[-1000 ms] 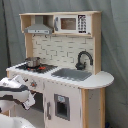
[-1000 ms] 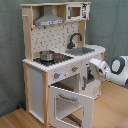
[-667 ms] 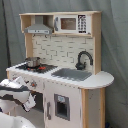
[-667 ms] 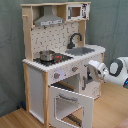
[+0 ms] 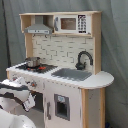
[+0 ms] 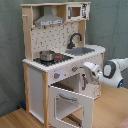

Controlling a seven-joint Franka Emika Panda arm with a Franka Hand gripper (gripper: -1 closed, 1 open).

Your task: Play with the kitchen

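A: Kitchen (image 6: 60, 65) first. It stands on the wooden floor (image 6: 15, 119) against a grey-green curtain (image 6: 10, 50), and it fills the middle of both exterior views. How do you judge it will handle?

B: As a whole it looks rigid and too heavy to shift: pale wood posts and white panels, nothing soft. Only its small parts are there to be moved. The oven door (image 6: 70, 104) below the hob hangs open, swung out sideways, so it should pivot easily if taken by its free edge. The knobs (image 6: 56, 75) under the hob edge look small and smooth, likely slippery and best pinched squarely.

A: And what sits loose on it?

B: A little metal pot (image 6: 47, 55) on the red-ringed hob (image 6: 50, 59), left of the grey sink (image 6: 82, 51) in the second exterior view; light and probably apt to slide. The black tap (image 6: 74, 39) behind the sink looks thin and stiff, so I'd turn it gently.

A: Where is the claw (image 6: 84, 79)?

B: Just in front of the kitchen's knob panel, above the open oven door, at the end of the white arm (image 6: 112, 70). It stands wide open, with nothing in its hold.

A: Room around it?

B: Bare floor before the kitchen, with curtain behind.
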